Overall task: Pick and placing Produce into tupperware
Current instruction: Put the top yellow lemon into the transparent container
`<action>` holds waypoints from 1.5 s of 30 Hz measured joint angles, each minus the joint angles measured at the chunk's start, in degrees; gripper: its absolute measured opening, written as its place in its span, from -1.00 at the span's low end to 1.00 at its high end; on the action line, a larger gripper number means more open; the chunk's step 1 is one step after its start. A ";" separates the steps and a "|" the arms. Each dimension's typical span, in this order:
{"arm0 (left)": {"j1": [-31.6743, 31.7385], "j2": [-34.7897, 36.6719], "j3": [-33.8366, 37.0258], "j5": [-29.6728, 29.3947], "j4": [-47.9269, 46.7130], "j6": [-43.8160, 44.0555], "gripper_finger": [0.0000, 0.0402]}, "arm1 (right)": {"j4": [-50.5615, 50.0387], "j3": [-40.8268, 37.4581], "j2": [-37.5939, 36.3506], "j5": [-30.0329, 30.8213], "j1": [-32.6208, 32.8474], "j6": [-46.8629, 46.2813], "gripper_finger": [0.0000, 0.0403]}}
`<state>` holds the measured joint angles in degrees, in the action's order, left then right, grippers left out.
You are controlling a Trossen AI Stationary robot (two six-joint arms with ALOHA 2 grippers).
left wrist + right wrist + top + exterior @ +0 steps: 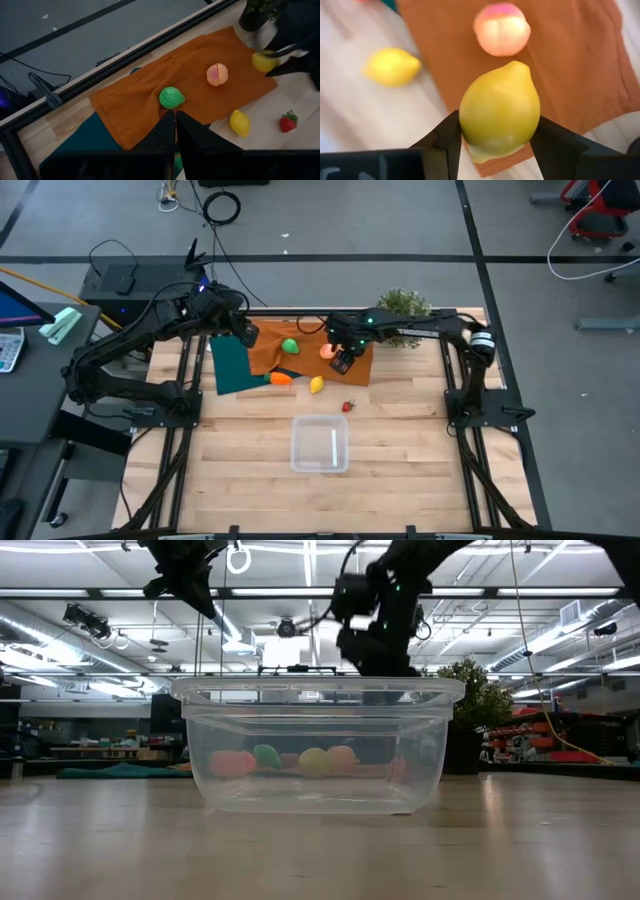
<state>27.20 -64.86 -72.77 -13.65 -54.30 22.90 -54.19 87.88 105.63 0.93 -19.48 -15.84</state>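
My right gripper point(343, 361) hangs over the orange cloth's right part point(355, 370), shut on a yellow lemon point(499, 117). The pale reddish apple point(327, 351) and the green round fruit point(289, 346) rest on the cloth. The carrot point(282, 378) lies on the teal cloth's edge; the second lemon point(316, 385) and strawberry point(348, 406) lie on the wood near the cloth's near edge. The clear tupperware point(320, 443) stands nearer the table's near edge, with nothing in it. My left gripper point(175, 122) is shut, holds nothing, and hovers above the cloth's left end. My right gripper pinches the lemon across its wide body point(470, 125), one finger point(447, 140) on each side. The fingers come from above, pointing down. The lemon is lifted clear of the cloth, its pointed end point(520, 67) away from the fingers.
A teal cloth point(232, 365) lies partly under the orange cloth at its left. A bushy potted plant point(403, 303) stands at the far edge, behind the right arm. Bare wood lies around the tupperware.
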 joint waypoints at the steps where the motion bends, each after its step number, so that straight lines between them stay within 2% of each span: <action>1: 0.00 0.00 0.00 0.00 0.00 -0.03 -0.92 | 0.00 0.00 -0.98 -0.10 0.41 -0.35 -0.20; 16: 0.00 0.00 0.00 0.00 0.04 -4.66 -0.88 | -0.30 0.02 -11.17 -1.62 10.41 -7.70 -0.20; 25: -0.07 0.00 0.00 2.25 -0.07 -6.52 -0.94 | -5.14 0.02 -12.03 -3.08 20.26 -7.99 -0.20; 31: -0.07 0.00 0.00 4.15 -1.69 -8.61 -0.90 | -7.10 0.02 -12.03 -3.32 26.30 -8.57 -0.20; 42: -0.07 0.00 0.00 4.15 -5.94 -8.07 -0.94 | -11.79 0.02 -11.98 -3.74 33.92 -11.07 -0.20; 45: -0.07 0.00 0.00 4.82 -6.53 -5.67 -0.94 | -11.98 0.02 -11.98 -3.89 35.43 -13.06 -0.20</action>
<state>27.14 -64.86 -72.77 -8.83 -60.83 17.23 -66.17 87.90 93.65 -2.96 15.95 -28.90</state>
